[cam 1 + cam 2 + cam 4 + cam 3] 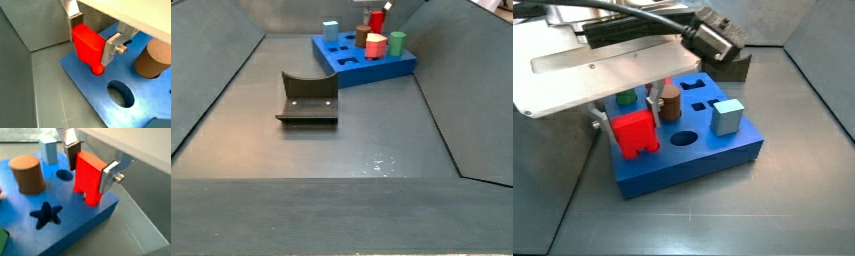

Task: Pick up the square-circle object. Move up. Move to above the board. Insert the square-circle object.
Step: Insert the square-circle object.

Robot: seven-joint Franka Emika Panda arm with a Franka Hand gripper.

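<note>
grey floor; hand (pixel 90 165) grips square-circle object (pixel 88 178).

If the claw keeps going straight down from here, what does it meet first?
Probably the board. The claw is shut on the square-circle object, whose legs sit at the board's top near its corner edge. They line up with a hole.

No readable text, labels or numbers anywhere (all surfaces plain).

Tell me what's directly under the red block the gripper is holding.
The gripper holds the square-circle object over the board near its corner; the legs line up with the hole beneath.
</note>
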